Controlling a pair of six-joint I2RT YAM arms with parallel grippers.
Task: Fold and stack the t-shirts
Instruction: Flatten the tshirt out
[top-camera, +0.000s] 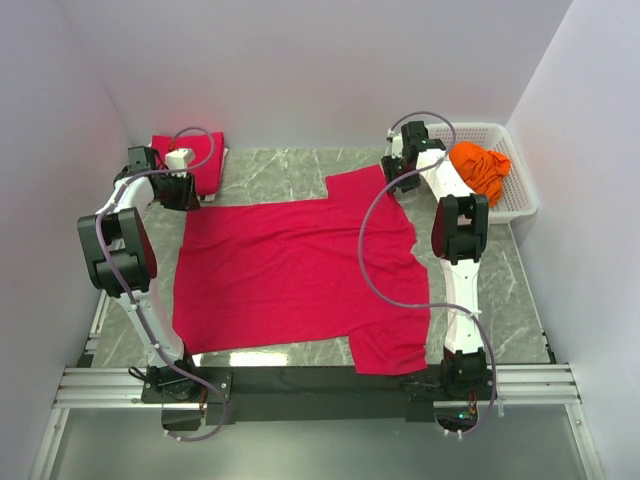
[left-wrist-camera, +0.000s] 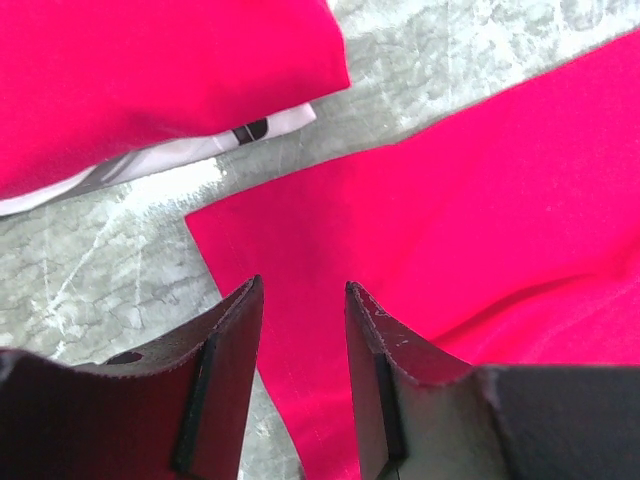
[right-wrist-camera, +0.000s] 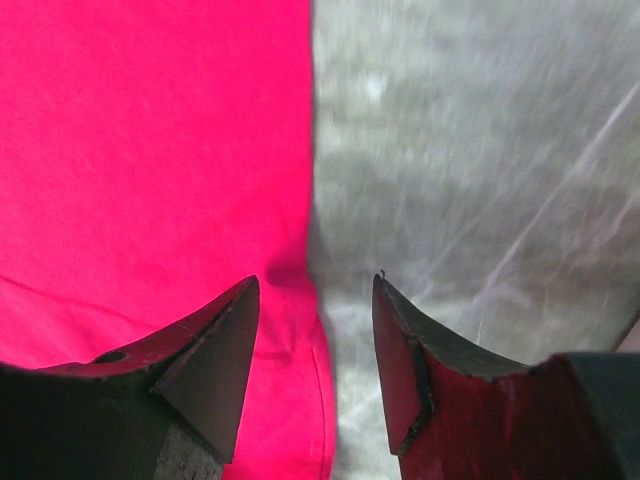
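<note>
A crimson t-shirt (top-camera: 300, 270) lies spread flat across the middle of the table. A second red t-shirt (top-camera: 195, 160) sits folded at the back left. An orange t-shirt (top-camera: 480, 170) is bunched in the white basket (top-camera: 520, 195). My left gripper (top-camera: 185, 190) hovers at the spread shirt's back left corner, open, with flat red cloth (left-wrist-camera: 450, 200) below the gap between its fingers (left-wrist-camera: 303, 290). The folded shirt (left-wrist-camera: 150, 80) lies just beyond it. My right gripper (top-camera: 400, 178) is at the shirt's back right sleeve, open (right-wrist-camera: 315, 285) over the cloth's edge (right-wrist-camera: 150, 150).
The grey marbled table (right-wrist-camera: 480, 150) shows beside the sleeve edge. A white sheet with a black mark (left-wrist-camera: 200, 150) pokes out under the folded shirt. White walls enclose the table on the left, back and right. The basket stands in the back right corner.
</note>
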